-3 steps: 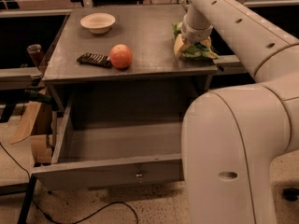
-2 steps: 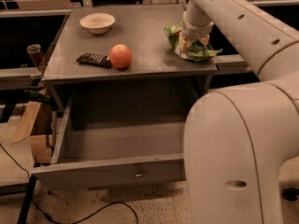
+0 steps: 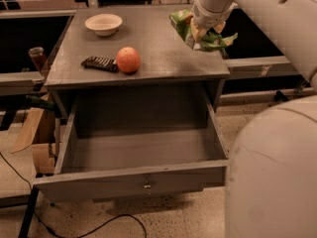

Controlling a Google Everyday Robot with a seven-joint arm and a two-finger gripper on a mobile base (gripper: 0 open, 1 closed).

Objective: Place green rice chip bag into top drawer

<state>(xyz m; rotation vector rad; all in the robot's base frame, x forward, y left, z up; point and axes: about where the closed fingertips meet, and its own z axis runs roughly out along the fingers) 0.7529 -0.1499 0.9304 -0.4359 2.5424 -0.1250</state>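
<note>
We see our white gripper [image 3: 204, 29] at one o'clock, clamped on the crinkly bright green rice chip bag [image 3: 179, 21] over the grey tabletop [image 3: 158, 48]. The wide shallow grey top drawer [image 3: 133, 180] stands pulled open at six o'clock.

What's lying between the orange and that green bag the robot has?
Nothing: in the camera view only bare grey cabinet top separates the orange from the bag, which the hand holds over the top's right edge.
</note>
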